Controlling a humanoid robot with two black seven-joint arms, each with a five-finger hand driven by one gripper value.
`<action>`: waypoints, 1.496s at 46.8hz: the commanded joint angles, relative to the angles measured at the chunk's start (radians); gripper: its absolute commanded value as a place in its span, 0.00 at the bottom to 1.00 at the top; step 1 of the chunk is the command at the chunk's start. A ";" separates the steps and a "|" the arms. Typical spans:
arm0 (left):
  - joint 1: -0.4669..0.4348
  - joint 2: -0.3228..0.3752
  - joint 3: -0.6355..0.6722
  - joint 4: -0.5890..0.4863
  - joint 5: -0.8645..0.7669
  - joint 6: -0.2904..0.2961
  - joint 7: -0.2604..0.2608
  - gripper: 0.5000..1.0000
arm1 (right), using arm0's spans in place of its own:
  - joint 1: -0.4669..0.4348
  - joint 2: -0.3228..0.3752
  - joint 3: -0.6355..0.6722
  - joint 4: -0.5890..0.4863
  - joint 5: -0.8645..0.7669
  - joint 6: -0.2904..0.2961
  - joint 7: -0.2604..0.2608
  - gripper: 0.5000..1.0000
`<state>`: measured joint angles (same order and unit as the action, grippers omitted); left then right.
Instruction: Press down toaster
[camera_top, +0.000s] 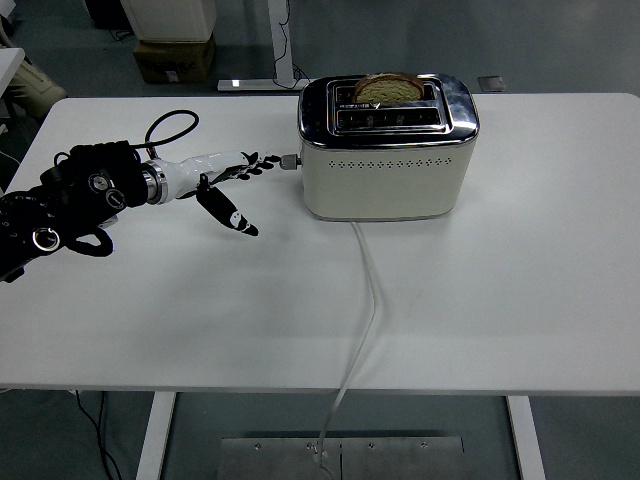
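- From the head view, I see the cream and shiny silver toaster (388, 145) standing at the far middle of the flat white counter (500, 300).
- A brown slice of bread (388, 88) sits low in its far slot.
- My left hand (228, 180) holds nothing; its fingers reach out to the small lever (289, 160) on the toaster's left end, thumb pointing down.
- A white cord (368, 300) runs from the toaster off the near edge.

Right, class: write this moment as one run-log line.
left robot hand: fingers at lever | toaster: cream, upright | bread: low in rear slot | cord: trails off near edge | right arm: unseen
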<state>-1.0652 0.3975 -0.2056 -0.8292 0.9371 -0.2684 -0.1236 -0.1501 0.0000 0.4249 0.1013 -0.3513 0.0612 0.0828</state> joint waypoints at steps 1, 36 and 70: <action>0.005 -0.003 0.000 0.010 0.000 0.000 -0.005 1.00 | -0.003 0.000 0.000 0.000 0.000 0.000 0.000 1.00; -0.053 0.075 -0.023 0.053 -0.257 0.014 -0.005 1.00 | -0.012 0.000 0.002 0.000 0.000 0.000 0.000 1.00; 0.067 0.072 -0.248 0.143 -1.087 0.084 -0.053 1.00 | -0.009 0.000 0.000 0.001 0.000 0.002 0.000 1.00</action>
<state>-1.0300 0.4878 -0.4394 -0.7102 0.0143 -0.1837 -0.1521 -0.1594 -0.0001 0.4248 0.1029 -0.3512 0.0630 0.0829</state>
